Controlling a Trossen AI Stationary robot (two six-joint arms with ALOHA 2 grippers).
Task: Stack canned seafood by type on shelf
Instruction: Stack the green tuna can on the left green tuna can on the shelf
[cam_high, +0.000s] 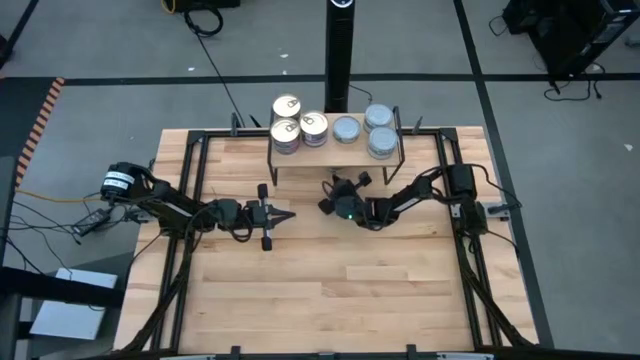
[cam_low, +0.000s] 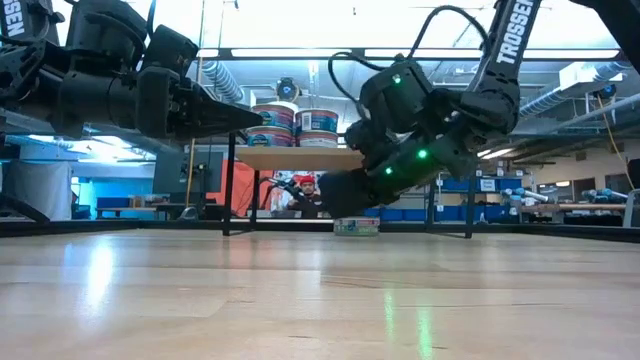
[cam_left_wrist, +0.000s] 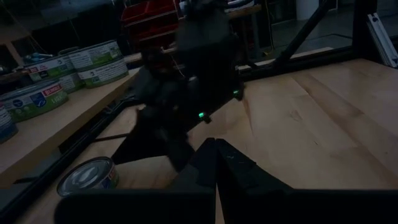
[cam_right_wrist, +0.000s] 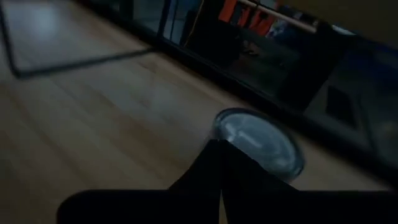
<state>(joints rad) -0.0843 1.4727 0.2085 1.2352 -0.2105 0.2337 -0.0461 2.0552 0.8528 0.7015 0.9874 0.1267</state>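
The shelf (cam_high: 335, 152) stands at the table's far middle. On it, gold-topped tins (cam_high: 287, 118) are stacked at the left and blue-grey-topped tins (cam_high: 378, 128) at the right. One more blue-grey-topped tin (cam_right_wrist: 258, 140) sits flat on the table under the shelf's front edge (cam_low: 357, 226). My right gripper (cam_right_wrist: 219, 146) is shut and slants down at that tin's near rim, just in front of the shelf (cam_high: 326, 192). My left gripper (cam_high: 290, 213) is shut, level and empty over the table, left of the right one. My right gripper's shut fingertips (cam_right_wrist: 214, 155) stand at the near rim (cam_right_wrist: 227, 127) of the tin on the table, slanting down from the near right. Whether they touch the rim, I cannot tell. The tin lies flat on the wood.
Black frame rails (cam_high: 190, 190) run along the table's left and right sides, and a black post (cam_high: 340, 50) rises behind the shelf. Bare tabletop (cam_high: 350, 290) stretches toward the near edge. A person (cam_low: 300, 188) shows in the room beyond the table.
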